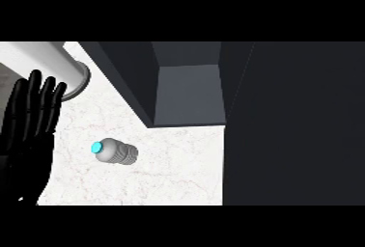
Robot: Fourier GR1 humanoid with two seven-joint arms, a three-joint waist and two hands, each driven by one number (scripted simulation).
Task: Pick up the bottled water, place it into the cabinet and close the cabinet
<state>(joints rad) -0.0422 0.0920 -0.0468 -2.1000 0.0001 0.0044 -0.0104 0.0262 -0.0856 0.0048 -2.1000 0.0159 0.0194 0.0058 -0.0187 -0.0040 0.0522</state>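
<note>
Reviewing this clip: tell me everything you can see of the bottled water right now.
The bottled water is a small grey ribbed bottle with a bright cyan cap, seen from above and leaning toward the view's left. It rests on the white marbled counter, in front of the open cabinet, apart from it. Nothing touches it: the left hand rests open at the left edge, fingers up.

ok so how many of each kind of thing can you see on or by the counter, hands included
bottled water: 1, standing on the white marble counter
open dark cabinet: 1
grey cylinder at the counter's far left corner: 1
black hand, the left hand, resting open at the left edge: 1
total: 4, plus the counter
</note>
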